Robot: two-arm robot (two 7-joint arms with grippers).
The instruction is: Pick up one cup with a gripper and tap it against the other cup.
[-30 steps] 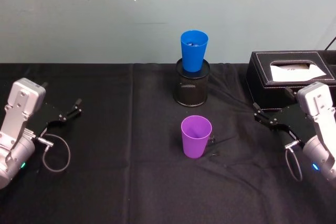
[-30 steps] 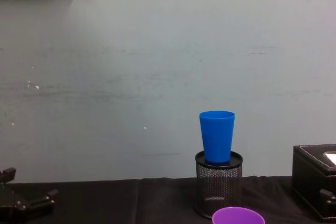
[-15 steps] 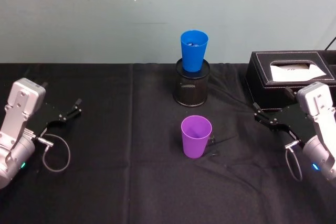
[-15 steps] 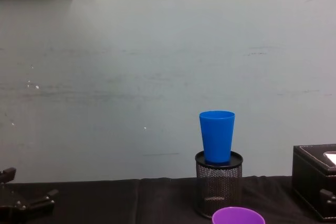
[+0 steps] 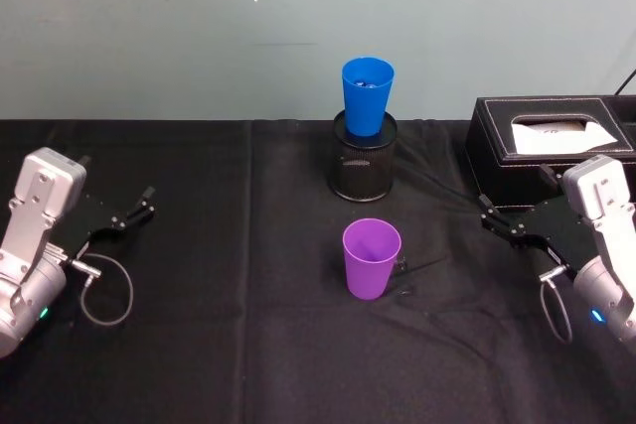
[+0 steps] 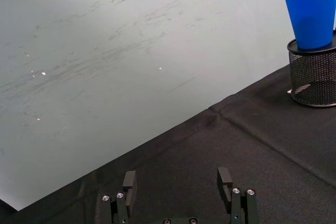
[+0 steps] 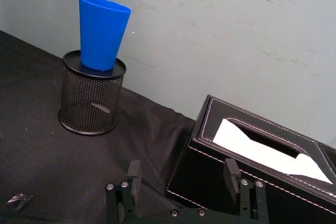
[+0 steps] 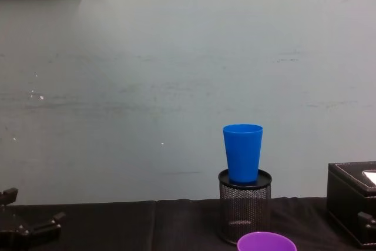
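**Risk check: nothing gripped yet, blue cup is the weak spot**

Status: purple cup (image 5: 372, 257) stands upright, mouth up, mid-table (image 5: 248, 295), alone, in front of the mesh pen holder (image 5: 363, 168). Blue cup (image 5: 367, 94) sits with its base on the holder's flat closed top, and all of it sticks up above the top. Right hand (image 5: 487, 213) is wide open and empty, at the table's right side just beside the tissue box (image 5: 497, 146). Left hand (image 5: 134, 208) is also wide open and empty, far left, well apart from both cups.

What can bite you, IMO:
- Blue cup is perched high and not seated in anything. Tap too hard or too high and it tips off, maybe takes the holder w/ it. Go light.
- Purple cup is smooth + tapered, so flat fingers can squeeze it up and out, or it twists in the grip. Grab mid-wall, square on.
- One finger nudging it before closing = cup knocked over.
- Right hand's swing-out passes close to the tissue box, so clip risk.
- Purple needs lifting to blue's height. Too low and you hit mesh instead.
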